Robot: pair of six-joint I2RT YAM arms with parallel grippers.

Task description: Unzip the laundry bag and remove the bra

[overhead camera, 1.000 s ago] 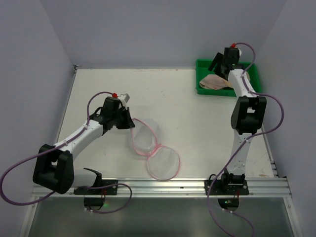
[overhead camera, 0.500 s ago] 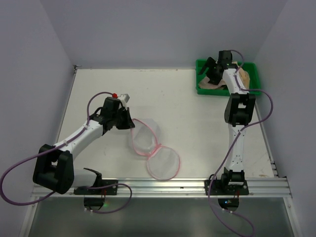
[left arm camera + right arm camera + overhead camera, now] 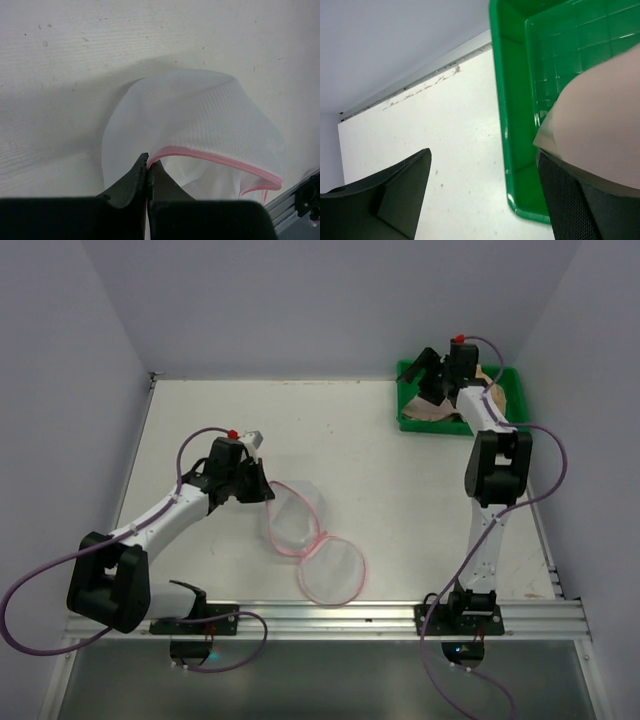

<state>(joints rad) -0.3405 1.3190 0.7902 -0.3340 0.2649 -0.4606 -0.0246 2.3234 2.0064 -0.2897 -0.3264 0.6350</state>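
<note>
left gripper [image 3: 148,161] pinching tight on the laundry bag [image 3: 200,115] rim, arm stretching low, right gripper [image 3: 485,155] hanging wide open above bra [image 3: 600,115] in green tray [image 3: 512,75]

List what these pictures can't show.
Most of the bra: right arm covers it from above; frame edge cuts it in the right wrist view.
Zipper pull of the laundry bag: too small from above; left wrist view doesn't show it.
Whether the right gripper touches the bra: its finger blocks that.

A green tray [image 3: 425,426] sits at the white table's [image 3: 300,430] far right corner.
</note>
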